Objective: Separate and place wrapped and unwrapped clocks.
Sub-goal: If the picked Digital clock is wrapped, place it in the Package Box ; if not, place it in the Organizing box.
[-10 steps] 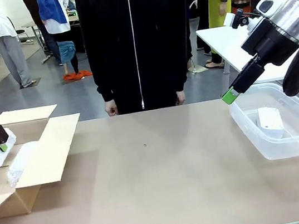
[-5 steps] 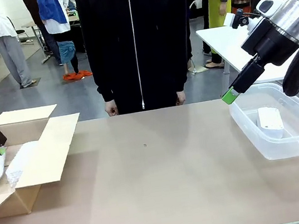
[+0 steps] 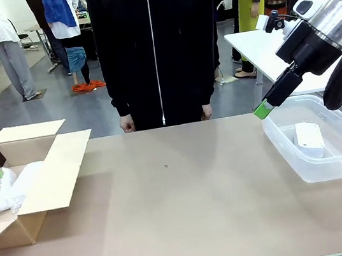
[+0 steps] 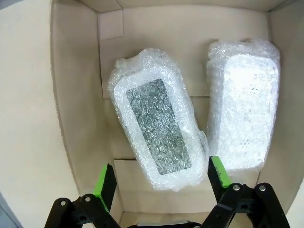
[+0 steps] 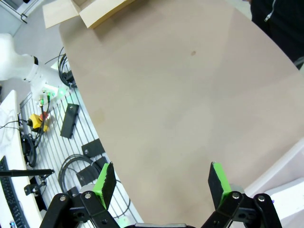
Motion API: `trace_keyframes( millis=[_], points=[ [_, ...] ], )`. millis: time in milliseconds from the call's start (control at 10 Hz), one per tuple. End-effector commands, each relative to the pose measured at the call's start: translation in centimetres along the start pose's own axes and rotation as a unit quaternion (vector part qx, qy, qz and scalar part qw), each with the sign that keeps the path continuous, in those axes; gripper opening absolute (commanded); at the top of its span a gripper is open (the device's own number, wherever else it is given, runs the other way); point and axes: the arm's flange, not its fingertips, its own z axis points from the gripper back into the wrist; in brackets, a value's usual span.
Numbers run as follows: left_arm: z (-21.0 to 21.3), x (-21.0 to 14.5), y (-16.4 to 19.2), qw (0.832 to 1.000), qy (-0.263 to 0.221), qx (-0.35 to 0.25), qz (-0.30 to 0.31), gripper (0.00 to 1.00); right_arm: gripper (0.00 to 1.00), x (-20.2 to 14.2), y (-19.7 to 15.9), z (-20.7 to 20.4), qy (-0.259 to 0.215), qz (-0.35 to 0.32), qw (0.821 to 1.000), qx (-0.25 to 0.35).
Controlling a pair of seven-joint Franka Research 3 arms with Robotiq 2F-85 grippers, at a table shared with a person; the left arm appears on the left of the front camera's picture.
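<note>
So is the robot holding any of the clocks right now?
No, nothing is held. The left gripper is open above the two wrapped clocks lying in the cardboard box. The right gripper is open too, over the table.

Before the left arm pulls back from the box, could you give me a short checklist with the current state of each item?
1. Left gripper open, holding nothing: ok.
2. Both wrapped bundles, the dark-patched bundle and the whitish bundle, inside the cardboard box: ok.
3. Bundles lying flat, side by side: ok; whether they touch: cannot tell.
4. Bare white clock in the clear plastic tub: ok.
5. Right gripper open: ok.
6. Person's hands off the table: ok.
</note>
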Motion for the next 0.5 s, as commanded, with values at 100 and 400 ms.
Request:
trace_keyframes(
  millis=[100,400],
  points=[
    [3.4,-1.1,-0.3,1.0,-0.003,0.0,0.022,1.0,1.0,0.2,0.0,0.0,0.003,0.0,1.0,0.002],
    [10.8,-5.0,-0.8,1.0,-0.019,-0.01,0.021,1.0,1.0,0.2,0.0,0.0,0.003,0.0,1.0,0.002]
  ],
)
